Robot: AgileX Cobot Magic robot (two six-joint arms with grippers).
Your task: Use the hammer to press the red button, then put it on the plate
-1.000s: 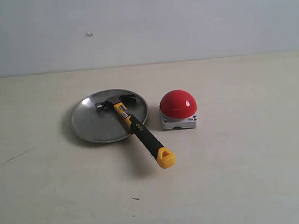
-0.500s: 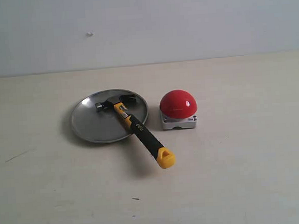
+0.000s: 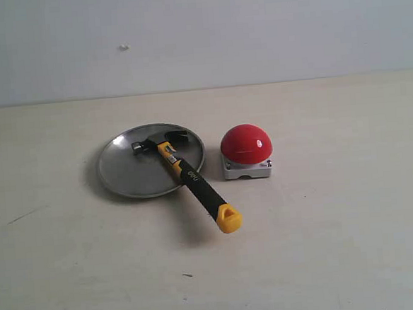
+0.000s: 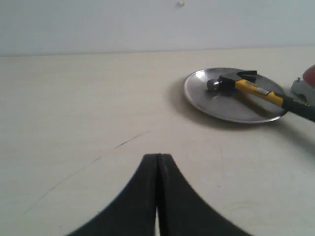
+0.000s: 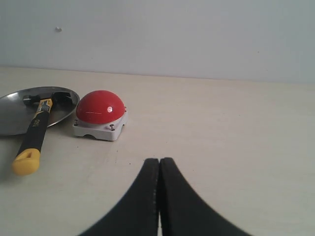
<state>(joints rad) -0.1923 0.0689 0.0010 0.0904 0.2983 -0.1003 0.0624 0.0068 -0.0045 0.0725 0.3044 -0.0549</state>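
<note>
The hammer (image 3: 190,177) lies with its dark head in the silver plate (image 3: 122,171) and its black handle reaching over the rim, yellow end raised above the table. The red button (image 3: 245,144) on its grey base sits just right of the plate. Neither gripper shows in the exterior view. In the left wrist view my left gripper (image 4: 158,156) is shut and empty, well short of the plate (image 4: 211,101) and hammer (image 4: 256,88). In the right wrist view my right gripper (image 5: 159,160) is shut and empty, away from the red button (image 5: 100,106), the hammer (image 5: 33,135) and the plate (image 5: 15,115).
A pale beige table (image 3: 339,224) carries everything, with a plain light wall (image 3: 254,24) behind. Faint dark scratches mark the table (image 4: 128,140) near my left gripper.
</note>
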